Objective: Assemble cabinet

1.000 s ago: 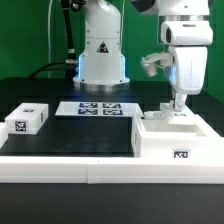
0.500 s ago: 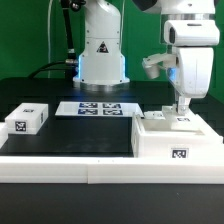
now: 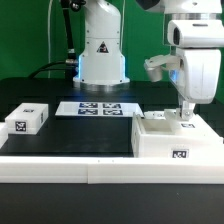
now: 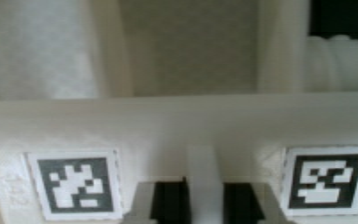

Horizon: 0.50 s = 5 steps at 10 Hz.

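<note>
Hanging straight down on the exterior view's right, the white two-finger gripper (image 3: 185, 122) is seen with its tips at the top of the big white plastic cabinet body (image 3: 165, 142). This box-shaped part is marked with black-and-white square tags and rests on the black table (image 3: 90, 135) near the front, just behind the long white rail (image 3: 100, 172) edging it. In the wrist view the gripper (image 4: 202, 205) is shown with its two dark fingers (image 4: 165, 205) drawn close together, with only a thin pale strip left between them — whether that strip is actually pinched cannot be told. Just beyond the fingers a flat white face of a separate panel (image 4: 176, 120) is seen, carrying two square tags, one to each side of the fingers. A small white tagged block (image 3: 27, 120) is lying well apart from the cabinet body, at the exterior view's left end of the table, untouched. Between the two, further back, the thin flat white marker board (image 3: 98, 108) is laid out in front of the white robot base with a triangle sticker (image 3: 100, 55).
</note>
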Each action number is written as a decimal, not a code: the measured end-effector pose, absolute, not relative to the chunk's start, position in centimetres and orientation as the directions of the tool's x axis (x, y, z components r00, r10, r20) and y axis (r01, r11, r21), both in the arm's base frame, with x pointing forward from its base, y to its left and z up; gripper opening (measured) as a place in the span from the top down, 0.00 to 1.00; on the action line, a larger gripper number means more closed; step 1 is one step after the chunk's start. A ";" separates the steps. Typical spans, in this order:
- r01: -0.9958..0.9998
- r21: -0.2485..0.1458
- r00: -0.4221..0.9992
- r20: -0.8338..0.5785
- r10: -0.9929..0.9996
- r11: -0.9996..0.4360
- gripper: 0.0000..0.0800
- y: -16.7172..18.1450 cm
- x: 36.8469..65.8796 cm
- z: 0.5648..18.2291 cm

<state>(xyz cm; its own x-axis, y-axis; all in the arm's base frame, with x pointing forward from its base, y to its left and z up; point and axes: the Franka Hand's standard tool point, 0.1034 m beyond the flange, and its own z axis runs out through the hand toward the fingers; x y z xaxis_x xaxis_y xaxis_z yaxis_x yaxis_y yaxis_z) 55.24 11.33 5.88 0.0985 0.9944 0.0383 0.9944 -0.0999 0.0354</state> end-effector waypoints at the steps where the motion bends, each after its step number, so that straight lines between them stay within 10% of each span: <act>1: 0.994 0.037 0.103 0.038 0.994 -0.105 0.91 11.2 56.2 5.9; 5: 0.993 0.034 0.110 0.037 0.993 -0.111 0.91 11.1 57.6 5.7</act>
